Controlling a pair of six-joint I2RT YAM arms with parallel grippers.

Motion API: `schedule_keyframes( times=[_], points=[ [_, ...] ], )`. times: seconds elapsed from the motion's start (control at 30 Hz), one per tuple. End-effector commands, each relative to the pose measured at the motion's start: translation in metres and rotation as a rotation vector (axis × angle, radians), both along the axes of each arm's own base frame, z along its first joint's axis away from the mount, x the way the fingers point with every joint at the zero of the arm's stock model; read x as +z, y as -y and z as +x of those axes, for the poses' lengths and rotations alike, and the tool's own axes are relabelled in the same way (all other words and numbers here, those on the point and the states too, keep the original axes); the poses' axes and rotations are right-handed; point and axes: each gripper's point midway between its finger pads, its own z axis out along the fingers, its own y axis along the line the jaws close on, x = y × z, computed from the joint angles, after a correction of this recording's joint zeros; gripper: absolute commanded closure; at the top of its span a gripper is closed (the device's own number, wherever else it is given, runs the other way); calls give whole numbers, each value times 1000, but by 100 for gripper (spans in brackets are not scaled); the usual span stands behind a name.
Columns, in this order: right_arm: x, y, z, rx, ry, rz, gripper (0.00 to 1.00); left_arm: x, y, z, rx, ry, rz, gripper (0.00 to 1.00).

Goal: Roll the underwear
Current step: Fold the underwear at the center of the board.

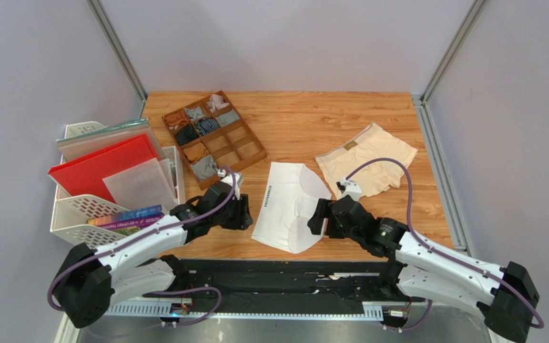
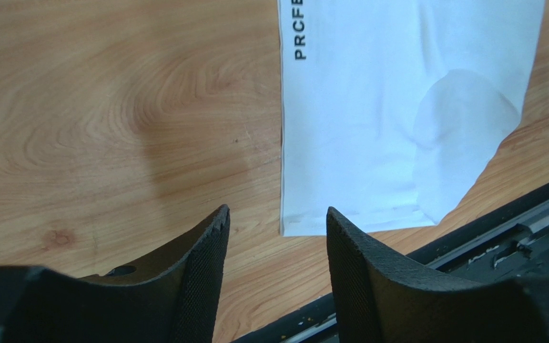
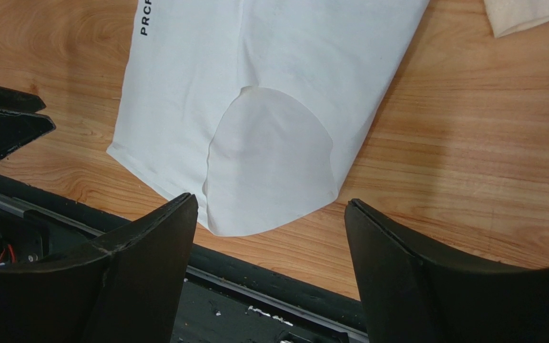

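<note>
The white underwear (image 1: 288,206) lies flat on the wooden table, its waistband with dark lettering along its left edge and its crotch pointing to the right. It also shows in the left wrist view (image 2: 399,107) and in the right wrist view (image 3: 256,107). The cream-beige underwear (image 1: 367,163) lies spread out behind it to the right, and a corner of it shows in the right wrist view (image 3: 528,16). My left gripper (image 1: 245,214) is open and empty just left of the white underwear (image 2: 277,221). My right gripper (image 1: 318,216) is open and empty at its right side (image 3: 270,207).
A wooden divided tray (image 1: 252,151) with small rolled garments stands at the back left. A white rack (image 1: 70,214) with red and grey boards and books stands at the far left. A black rail (image 1: 277,275) runs along the table's near edge.
</note>
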Motion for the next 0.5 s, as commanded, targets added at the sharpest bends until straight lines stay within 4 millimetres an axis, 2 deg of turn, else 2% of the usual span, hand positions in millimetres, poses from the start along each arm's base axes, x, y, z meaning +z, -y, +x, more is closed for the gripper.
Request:
schedule_keyframes(
  times=[0.0,0.2,0.3,0.47],
  points=[
    [-2,-3,2,-45,-9,28,20,-12,11,-9,-10,-60,-45,46],
    [-7,-3,1,-48,-21,24,20,-28,12,-20,-13,-126,-27,49],
    [-9,-2,0,-55,-23,27,20,-34,19,-27,-46,-153,-38,57],
    [-10,-1,-2,-62,-26,39,20,-51,20,-35,-67,-213,2,58]
  ],
)
